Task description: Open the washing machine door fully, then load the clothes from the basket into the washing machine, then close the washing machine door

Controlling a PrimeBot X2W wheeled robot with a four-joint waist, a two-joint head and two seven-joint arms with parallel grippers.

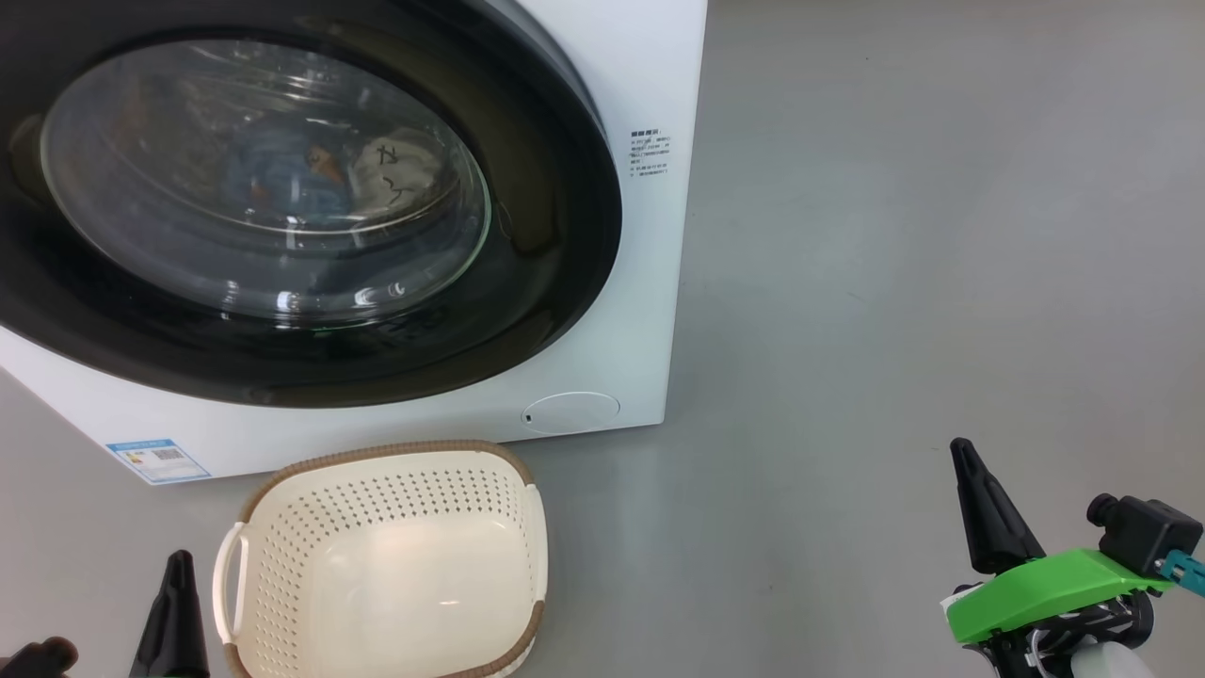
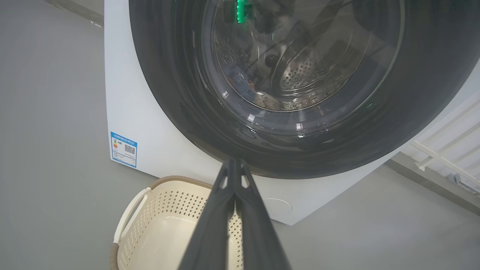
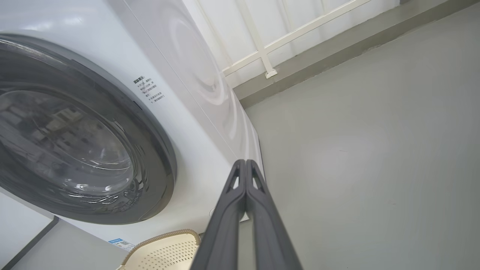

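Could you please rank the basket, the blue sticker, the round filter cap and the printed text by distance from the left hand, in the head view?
1. basket, just right of the left hand.
2. blue sticker, lower left of the washing machine.
3. round filter cap, lower right.
4. printed text, upper right.

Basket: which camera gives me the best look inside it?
Head view: the basket shows almost whole from above, inside bare. In the left wrist view the shut left gripper crosses part of it; the right wrist view catches a piece of its rim at the bottom edge.
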